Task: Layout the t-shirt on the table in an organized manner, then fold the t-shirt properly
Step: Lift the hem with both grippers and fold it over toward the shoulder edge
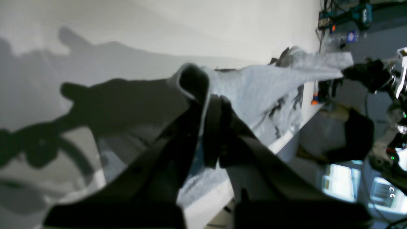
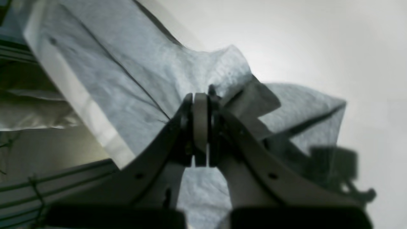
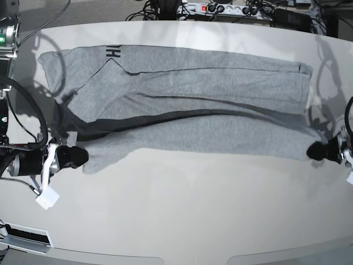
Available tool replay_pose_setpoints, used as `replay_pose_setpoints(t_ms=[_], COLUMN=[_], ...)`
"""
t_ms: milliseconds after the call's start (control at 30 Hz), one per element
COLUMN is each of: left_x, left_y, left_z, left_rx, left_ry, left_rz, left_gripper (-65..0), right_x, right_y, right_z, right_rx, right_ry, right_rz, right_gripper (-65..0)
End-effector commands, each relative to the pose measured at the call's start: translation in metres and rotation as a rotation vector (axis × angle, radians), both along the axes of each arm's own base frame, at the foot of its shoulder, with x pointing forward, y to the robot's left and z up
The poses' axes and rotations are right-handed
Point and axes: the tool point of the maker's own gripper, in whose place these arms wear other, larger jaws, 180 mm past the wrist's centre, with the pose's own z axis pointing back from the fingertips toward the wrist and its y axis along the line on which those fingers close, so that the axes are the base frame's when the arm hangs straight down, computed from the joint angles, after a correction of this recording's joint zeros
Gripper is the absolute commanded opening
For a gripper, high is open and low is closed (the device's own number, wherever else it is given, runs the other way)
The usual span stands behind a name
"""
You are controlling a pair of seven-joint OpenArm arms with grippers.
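Note:
The heather-grey t-shirt lies stretched sideways across the far half of the white table, with black lettering at its far left. Its near edge is lifted and pulled taut between both grippers and casts a dark shadow band. My right gripper is shut on the shirt's near left end; its wrist view shows the jaws pinching grey fabric. My left gripper is shut on the near right end; its wrist view shows the fingertips clamped on cloth.
A power strip and cables lie beyond the far table edge. A white tag hangs from the right arm on the left. In the left wrist view, the table edge runs below the shirt, and the other gripper holds the far end.

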Motion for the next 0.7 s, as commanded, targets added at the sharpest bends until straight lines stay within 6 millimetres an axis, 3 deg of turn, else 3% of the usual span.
replay_pose_setpoints(t_ms=[0,100,267,667], left_x=[0.001,-0.011,-0.015,-0.02], left_y=[0.01,0.01,0.011,0.0], left_z=[0.01,-0.003,-0.008,-0.02], left_rx=[0.01,0.008,0.006,-0.016], left_ry=[-0.024,0.009,0.012,0.03], left_rz=[0.007,0.013,0.032,0.028], left_gripper=[-65.0,-65.0,-65.0,-65.0], right_x=[0.008,0.006,0.008,-0.005], right_y=[-0.004,-0.008,-0.01,-0.015], right_z=[0.012,0.008,0.013,-0.006], right_rx=[0.0,-0.024,-0.025,-0.063], right_ry=[-0.045,-0.038,-0.051,-0.001], right_rz=[-0.006,-0.011,-0.01,-0.015], right_gripper=[-65.0,-65.0,-65.0,-65.0])
